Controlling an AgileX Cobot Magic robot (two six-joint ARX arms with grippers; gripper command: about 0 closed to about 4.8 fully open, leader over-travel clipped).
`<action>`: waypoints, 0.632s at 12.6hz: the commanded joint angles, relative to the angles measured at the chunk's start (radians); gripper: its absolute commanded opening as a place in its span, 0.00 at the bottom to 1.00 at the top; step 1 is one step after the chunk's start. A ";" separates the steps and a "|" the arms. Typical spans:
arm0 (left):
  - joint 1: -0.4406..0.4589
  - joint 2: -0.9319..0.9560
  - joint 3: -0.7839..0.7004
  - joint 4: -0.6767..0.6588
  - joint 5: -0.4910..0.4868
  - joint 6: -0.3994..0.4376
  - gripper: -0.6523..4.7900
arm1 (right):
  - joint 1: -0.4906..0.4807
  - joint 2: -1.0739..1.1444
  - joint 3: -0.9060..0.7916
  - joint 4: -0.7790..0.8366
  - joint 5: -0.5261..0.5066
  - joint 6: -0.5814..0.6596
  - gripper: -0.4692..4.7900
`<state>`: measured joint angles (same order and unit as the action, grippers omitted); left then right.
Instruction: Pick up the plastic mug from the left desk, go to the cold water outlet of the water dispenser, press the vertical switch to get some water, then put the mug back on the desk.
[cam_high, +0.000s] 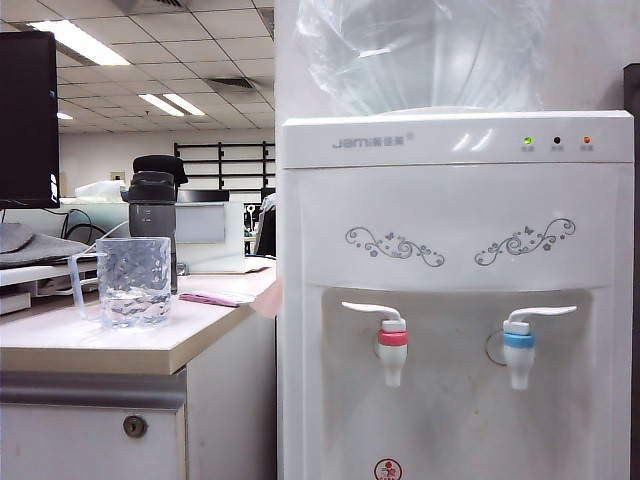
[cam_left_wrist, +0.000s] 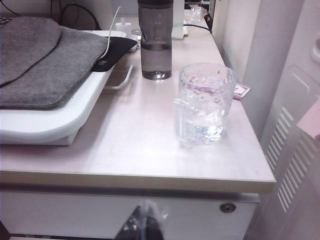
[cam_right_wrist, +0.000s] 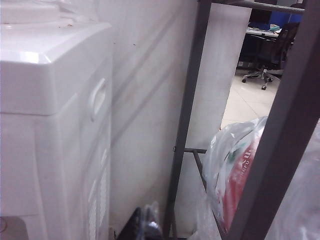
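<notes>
Clear crinkled plastic mug (cam_left_wrist: 205, 104) with a thin side handle stands upright on the cream-beige top of the left counter (cam_left_wrist: 135, 150), near its front corner on the dispenser side, some water visible in its base. Behind it stands a taller smoky-grey bottle with a black cap (cam_high: 153, 215); a grey felt pad on a white tray (cam_left_wrist: 45, 60) occupies the far side of the counter. Beside the counter rises the tall white water dispenser (cam_high: 455, 330), carrying a pink-red-collared tap and the blue-collared cold water outlet (cam_high: 518, 350), whose slim white vertical switch (cam_high: 545, 313) is untouched. The left pincer (cam_left_wrist: 141, 227) appears only as a dark tip before the counter front, well apart from the mug; it is clenched and empty. The right pincer (cam_right_wrist: 145, 225), likewise a dark tip, sits beside the dispenser's side wall; it is clenched. Judged progress: no step appears to be under way; grasping the mug, carrying it to the outlet, pressing the switch and returning the mug all remain
</notes>
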<state>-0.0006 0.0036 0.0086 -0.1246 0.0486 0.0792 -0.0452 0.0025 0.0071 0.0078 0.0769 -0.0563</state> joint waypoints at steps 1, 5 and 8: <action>0.002 -0.001 0.000 0.007 -0.003 0.007 0.11 | 0.001 0.000 -0.003 0.011 -0.001 0.004 0.09; 0.002 -0.001 0.000 0.048 0.001 -0.012 0.11 | 0.001 0.000 -0.002 0.042 -0.006 0.005 0.09; 0.002 -0.001 0.000 0.101 0.001 -0.013 0.11 | 0.001 0.000 0.040 0.050 -0.009 0.140 0.09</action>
<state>-0.0006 0.0036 0.0086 -0.0593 0.0490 0.0704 -0.0448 0.0029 0.0200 0.0269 0.0696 0.0082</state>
